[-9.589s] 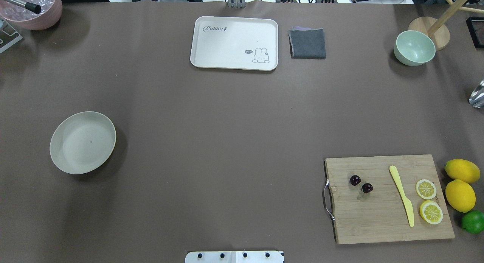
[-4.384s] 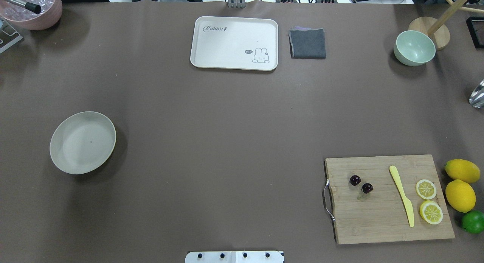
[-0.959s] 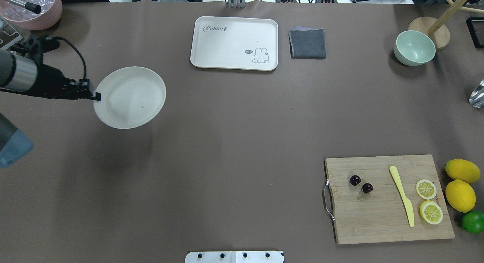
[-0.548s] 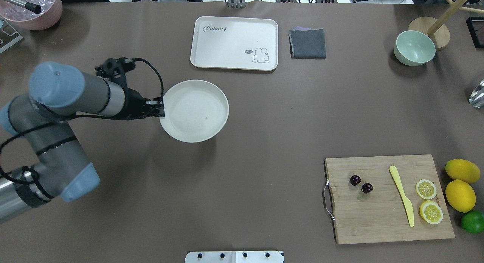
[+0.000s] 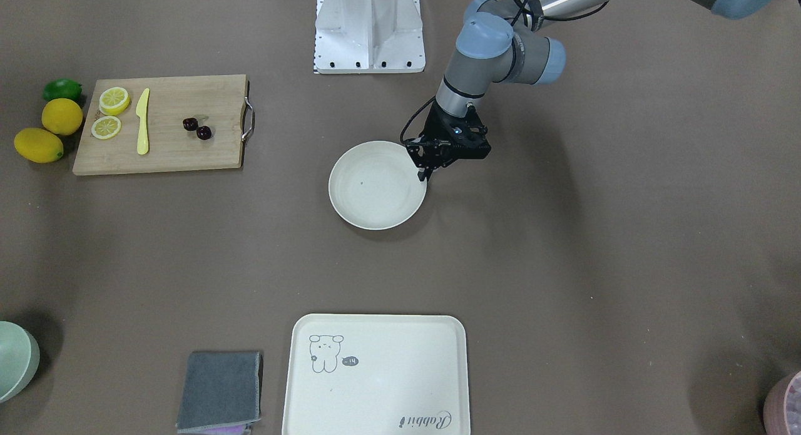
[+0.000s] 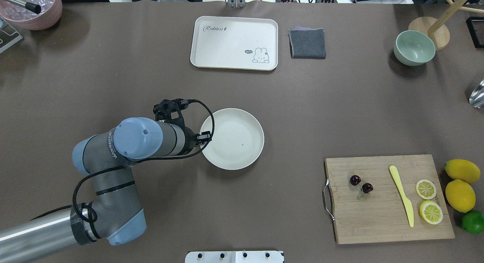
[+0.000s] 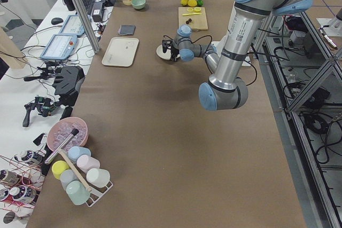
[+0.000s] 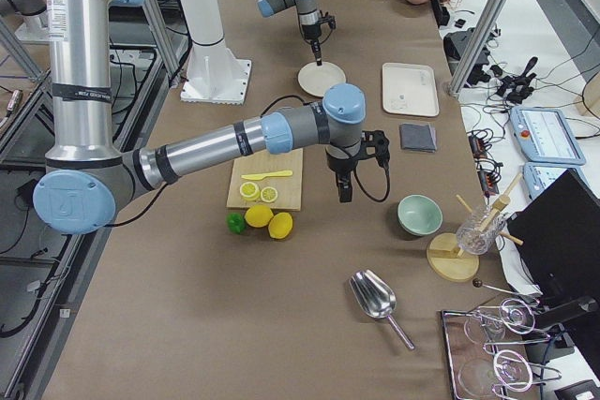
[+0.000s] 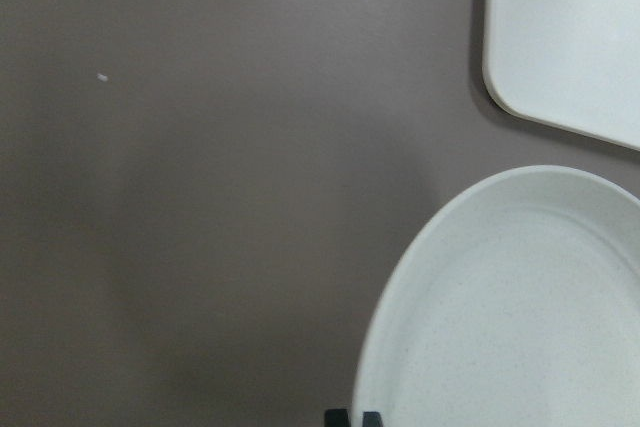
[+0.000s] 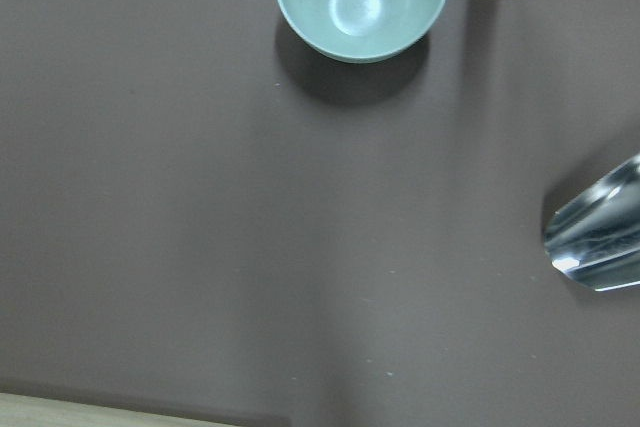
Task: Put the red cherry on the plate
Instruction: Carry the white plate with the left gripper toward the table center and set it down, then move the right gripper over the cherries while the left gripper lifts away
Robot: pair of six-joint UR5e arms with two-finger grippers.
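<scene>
The red cherry [image 6: 361,184] [image 5: 196,127], two dark balls on thin stems, lies on the wooden cutting board [image 6: 378,221] at the near right. At the table's middle sits the round off-white plate [image 6: 236,140] [image 5: 375,188] [image 9: 520,317], empty. My left gripper [image 6: 202,137] [image 5: 425,171] [image 9: 353,417] is shut on the plate's left rim. Whether the plate rests on the table or hangs just above it, I cannot tell. My right gripper [image 8: 344,192] shows only in the exterior right view, hanging over the table between the board and the green bowl; open or shut I cannot tell.
On the board lie a yellow knife [image 6: 401,195] and two lemon slices [image 6: 426,189]. Two lemons [image 6: 460,195] and a lime [image 6: 472,221] sit right of it. A rabbit tray [image 6: 227,43], grey cloth [image 6: 307,43] and green bowl [image 6: 414,47] line the far side.
My left arm has come in from the left, taken the plate by its rim and carried it right to the table's middle, lower than before. The cherry has not moved.
</scene>
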